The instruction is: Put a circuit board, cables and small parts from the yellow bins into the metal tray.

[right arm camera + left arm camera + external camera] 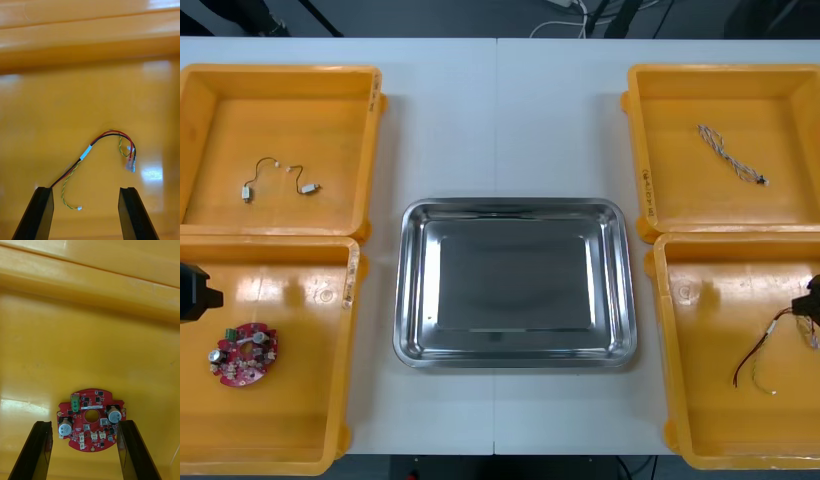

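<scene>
Four yellow bins in all. Two sit on the left gripper's (84, 422) side, the far left bin (370, 150) and the near left bin (350, 340). Two sit on the right gripper's (85, 188) side, the far right bin (635, 150) and the near right bin (665, 340).

One metal tray (412, 290), between the two grippers.

One round red circuit board (86, 431), between the left gripper's spread fingers.

Four cables:
- One red and yellow cable (86, 152), just ahead of the right gripper's parted fingers.
- One twisted blue and white cable (732, 155), in the bin beyond that.
- Two thin cables (280, 172), in the bin beyond the left gripper.
</scene>
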Robot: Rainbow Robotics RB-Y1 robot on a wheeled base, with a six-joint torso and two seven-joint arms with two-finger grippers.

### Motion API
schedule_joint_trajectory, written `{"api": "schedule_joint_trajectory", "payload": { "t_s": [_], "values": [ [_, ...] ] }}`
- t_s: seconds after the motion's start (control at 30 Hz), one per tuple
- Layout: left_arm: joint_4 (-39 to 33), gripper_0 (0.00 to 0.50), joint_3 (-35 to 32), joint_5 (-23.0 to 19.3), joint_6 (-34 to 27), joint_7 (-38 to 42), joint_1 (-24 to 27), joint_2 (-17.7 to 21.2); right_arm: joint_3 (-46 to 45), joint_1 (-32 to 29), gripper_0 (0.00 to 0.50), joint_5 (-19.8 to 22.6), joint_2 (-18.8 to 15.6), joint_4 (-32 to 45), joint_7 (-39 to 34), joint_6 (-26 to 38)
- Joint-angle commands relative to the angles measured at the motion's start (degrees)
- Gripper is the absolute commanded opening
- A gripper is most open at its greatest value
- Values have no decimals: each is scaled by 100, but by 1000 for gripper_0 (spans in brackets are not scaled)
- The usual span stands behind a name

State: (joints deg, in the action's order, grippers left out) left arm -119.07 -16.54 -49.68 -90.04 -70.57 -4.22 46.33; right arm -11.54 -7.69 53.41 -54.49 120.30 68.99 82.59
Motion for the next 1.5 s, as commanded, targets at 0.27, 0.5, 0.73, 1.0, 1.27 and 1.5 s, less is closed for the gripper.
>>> {"api": "schedule_joint_trajectory", "payload": {
  "t_s": [0.27, 0.5, 0.73, 1.0, 1.27, 1.5],
  "values": [
    [376, 500, 502, 274, 470, -273, -158, -36, -217, -198, 500, -252, 685, 160, -1142, 29],
    [710, 500, 801, 389, 936, -308, -166, -36, -226, -198, 500, -419, 1011, 151, -1915, 135],
    [762, 500, 924, 468, 1041, -317, -219, -36, -226, -198, 500, -551, 1019, 2, -2486, 240],
    [824, 500, 1038, 512, 1155, -352, -281, -36, -226, -198, 500, -745, 1019, -139, -2653, 451],
    [956, 500, 1223, 591, 1445, -352, -289, -36, -173, 39, 500, -991, 1011, -244, -2583, 838],
    [1026, 500, 1293, 626, 1551, -370, -289, -27, -15, 417, 500, -1210, 1011, -552, -2557, 873]
  ]
}}
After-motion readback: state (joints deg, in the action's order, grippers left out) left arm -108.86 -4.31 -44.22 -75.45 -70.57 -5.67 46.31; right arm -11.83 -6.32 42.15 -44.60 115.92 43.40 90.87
